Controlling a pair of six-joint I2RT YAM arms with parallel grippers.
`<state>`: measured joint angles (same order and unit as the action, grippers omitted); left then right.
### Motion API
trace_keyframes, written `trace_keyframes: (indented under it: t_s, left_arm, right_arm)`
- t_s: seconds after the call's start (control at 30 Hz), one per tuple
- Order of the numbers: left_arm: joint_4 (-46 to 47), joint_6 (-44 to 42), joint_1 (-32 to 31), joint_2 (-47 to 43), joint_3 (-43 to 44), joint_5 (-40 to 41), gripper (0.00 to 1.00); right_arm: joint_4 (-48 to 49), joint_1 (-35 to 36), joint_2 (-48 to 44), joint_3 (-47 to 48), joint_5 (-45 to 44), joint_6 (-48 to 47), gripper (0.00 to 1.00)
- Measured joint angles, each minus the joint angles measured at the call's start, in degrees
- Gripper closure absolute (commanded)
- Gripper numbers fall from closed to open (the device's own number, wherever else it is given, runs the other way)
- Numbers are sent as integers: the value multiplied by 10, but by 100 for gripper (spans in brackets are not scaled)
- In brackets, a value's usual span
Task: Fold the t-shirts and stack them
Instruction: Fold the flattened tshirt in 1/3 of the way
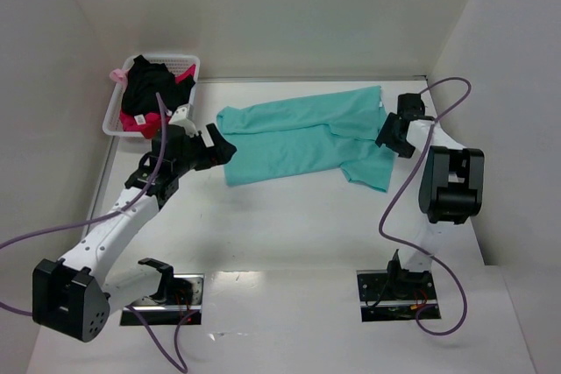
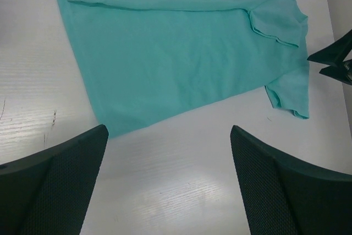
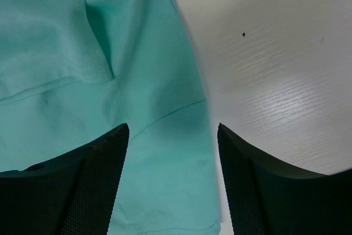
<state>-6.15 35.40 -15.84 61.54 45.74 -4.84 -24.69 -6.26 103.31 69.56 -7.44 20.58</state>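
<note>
Plain white walls (image 1: pixel 289 6) enclose a glossy white table (image 1: pixel 289 234) on three sides, under even light.

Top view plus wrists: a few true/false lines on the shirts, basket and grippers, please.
1. The teal t-shirt lies on the table, outside the white basket. True.
2. The white basket is empty. False: the black t-shirt and the pink-red t-shirt are in it.
3. The left gripper holds the teal t-shirt. False: its jaws are open over bare table beside the shirt's corner.
4. The right gripper is over the teal t-shirt's edge, jaws apart. True.
</note>
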Motion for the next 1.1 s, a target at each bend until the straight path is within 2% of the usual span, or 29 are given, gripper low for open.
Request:
trace_keyframes:
  t_s: [0.13, 0.33, 0.5, 0.6, 0.63, 0.77, 0.8, 0.9, 1.1]
  left_arm:
    - [2, -8, 0, 5, 0, -4, 0]
    - [2, -10, 0, 9, 0, -9, 0]
    - [2, -11, 0, 15, 0, -12, 0]
    - [2, -19, 0, 18, 0, -15, 0]
    - [2, -21, 0, 19, 0, -15, 0]
    - [2, -24, 0, 22, 0, -17, 0]
    - [2, -24, 0, 22, 0, -17, 0]
    - [2, -24, 0, 24, 0, -17, 0]
    - [2, -30, 0, 26, 0, -17, 0]
  right_arm:
    - [-5, 0, 10, 8, -10, -1, 26]
    - [-13, 0, 38, 23, -23, 1, 40]
    - [-19, 0, 56, 25, -29, 3, 42]
    - [-20, 0, 62, 26, -33, 3, 53]
    - [-20, 0, 65, 27, -34, 3, 64]
    - [-20, 0, 73, 34, -35, 7, 88]
    - [-21, 0, 75, 36, -35, 8, 92]
    - [-24, 0, 76, 39, -35, 10, 95]
    - [-50, 0, 72, 37, -41, 17, 95]
